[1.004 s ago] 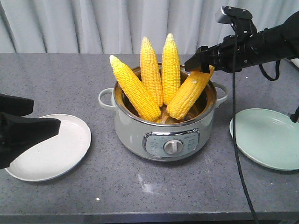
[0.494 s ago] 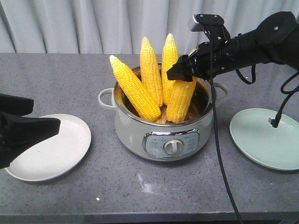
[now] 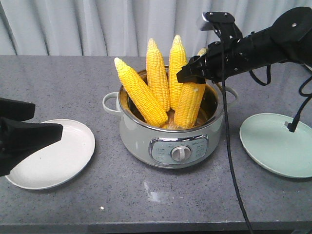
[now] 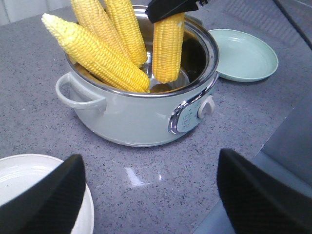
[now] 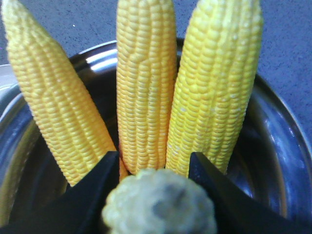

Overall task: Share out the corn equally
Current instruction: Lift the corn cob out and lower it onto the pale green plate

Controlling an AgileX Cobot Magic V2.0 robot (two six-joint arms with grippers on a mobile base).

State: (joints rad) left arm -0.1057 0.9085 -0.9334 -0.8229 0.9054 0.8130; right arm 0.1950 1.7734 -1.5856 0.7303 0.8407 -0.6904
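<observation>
**A:** Where are we finding the corn?

**B:** We are finding all four cobs standing in the pot, pale tips up. Three are fanning out from the middle. One is leaning toward 10 o'clock, and the other two are pointing close to 12. The fourth cob is standing almost upright at about 4 o'clock inside the rim, close against the pair at the back.

**A:** And what are we seeing on that one?

**B:** We are seeing the right fingers clamping its tip, one on each side. From the right wrist we are looking straight down on the pale tip wedged between them, with the other three cobs rising just beyond it. We cannot tell whether its blunt end is touching the floor of the pot.

**A:** What are we noticing on the other side?

**B:** We are noticing the left fingers spread wide apart and gripping nothing. They are hovering over the edge of the white plate, which is lying at 9 o'clock from the pot.

**A:** And farther out?

**B:** We are seeing a green plate lying at 3 o'clock. Both plates and the pot between them are sitting on the grey counter. The pot's knob is facing 6 o'clock, and a pale curtain is hanging at 12.
</observation>
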